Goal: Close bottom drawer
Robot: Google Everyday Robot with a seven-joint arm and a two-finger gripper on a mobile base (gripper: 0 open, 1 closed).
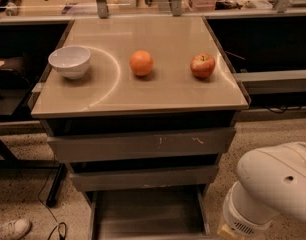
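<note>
The bottom drawer stood pulled out, its shallow tray showing below the middle drawer. Just right of the bottom drawer sat the white arm. The gripper lay only partly in view, so its jaws could not be judged.

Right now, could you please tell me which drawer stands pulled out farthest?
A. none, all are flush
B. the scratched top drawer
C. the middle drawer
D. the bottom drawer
D: the bottom drawer juts well past the middle drawer and top drawer, its tray floor showing; the claw is only partly in view, at the end of the white arm at lower right.
</note>
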